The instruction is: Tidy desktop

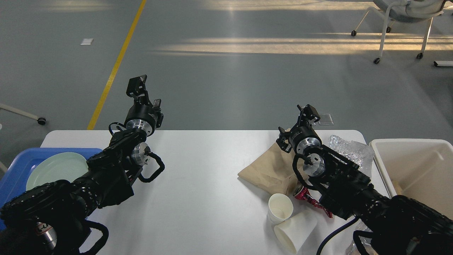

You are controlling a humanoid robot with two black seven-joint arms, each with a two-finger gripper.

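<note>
Both arms are covering parts of the scene; the left arm is hiding the near end of the blue tray (21, 166) and part of the pale green plate (53, 168) lying in it, and the right arm is lying across the brown paper bag (269, 170), the red wrapper (308, 196) and the crinkled clear plastic (350, 148); the cream bin (410, 163) is being cut off by the right edge. The left gripper (138, 85) is showing only a dark end-on shape against the floor, so whether it is parted or closed cannot be told; the same is holding for the right gripper (309, 111), small and dark, with nothing seen in either. The desktop (205, 184) is lying below both grippers; the left gripper is hanging high above it, seen against the grey floor, and the right one is sitting above the bag's far corner. An upright white paper cup (279, 209) is standing touching a tipped cup (295, 233) near the front right; the wide middle of the desktop between the arms is lying bare, while the clutter is crowding the right end beside the bin; a wheeled chair (400, 21) is standing far off on the floor.
</note>
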